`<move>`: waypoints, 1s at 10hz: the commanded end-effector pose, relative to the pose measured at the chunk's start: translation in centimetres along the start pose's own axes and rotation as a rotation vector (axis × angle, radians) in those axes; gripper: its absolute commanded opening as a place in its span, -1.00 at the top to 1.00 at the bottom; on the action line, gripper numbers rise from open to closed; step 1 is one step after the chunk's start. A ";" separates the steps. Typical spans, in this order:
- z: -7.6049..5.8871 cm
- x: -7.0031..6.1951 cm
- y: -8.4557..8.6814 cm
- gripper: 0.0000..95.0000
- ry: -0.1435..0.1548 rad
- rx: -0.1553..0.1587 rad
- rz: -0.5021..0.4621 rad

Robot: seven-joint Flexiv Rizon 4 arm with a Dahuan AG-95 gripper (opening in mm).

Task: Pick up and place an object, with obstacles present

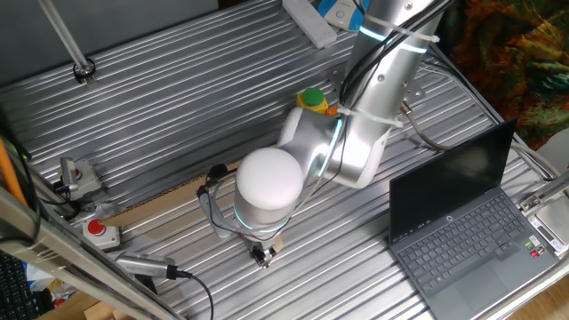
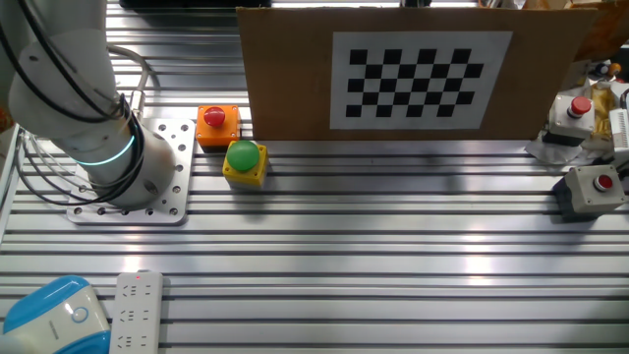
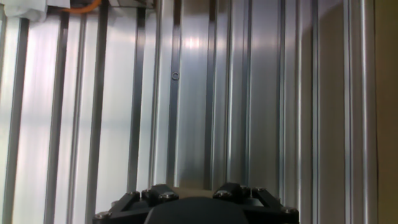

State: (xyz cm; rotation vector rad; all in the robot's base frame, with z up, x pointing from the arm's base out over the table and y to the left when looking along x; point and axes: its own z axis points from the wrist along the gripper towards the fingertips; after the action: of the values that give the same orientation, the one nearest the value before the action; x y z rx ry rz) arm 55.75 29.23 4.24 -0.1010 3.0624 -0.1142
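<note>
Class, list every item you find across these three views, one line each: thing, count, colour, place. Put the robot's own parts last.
Laptop: one, black, open, at one end of the table.
Cardboard panel: one, brown with a black-and-white checkerboard, standing upright.
Button box: one, yellow with a green button, near the arm's base.
Orange box: one, with a red button, beside the yellow one.
Grey boxes: two, each with a red button, at the table edge.
Power strip: one, white, at the table edge.
Tan block: one, mostly hidden under the hand.
Arm: one, silver-white.
Hand: one, dark, low over the table; jaw state unclear.
</note>
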 end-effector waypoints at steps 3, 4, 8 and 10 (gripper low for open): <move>0.8 0.0 0.2 1.00 0.014 -0.033 -0.018; 0.9 0.0 0.2 1.00 0.016 -0.036 -0.018; 1.6 0.2 0.4 1.00 0.040 -0.052 -0.012; 1.6 0.2 0.4 1.00 0.062 -0.075 0.010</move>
State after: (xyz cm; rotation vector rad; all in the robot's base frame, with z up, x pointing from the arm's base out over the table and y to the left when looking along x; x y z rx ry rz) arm 55.63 29.38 2.61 -0.0973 3.1287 -0.0032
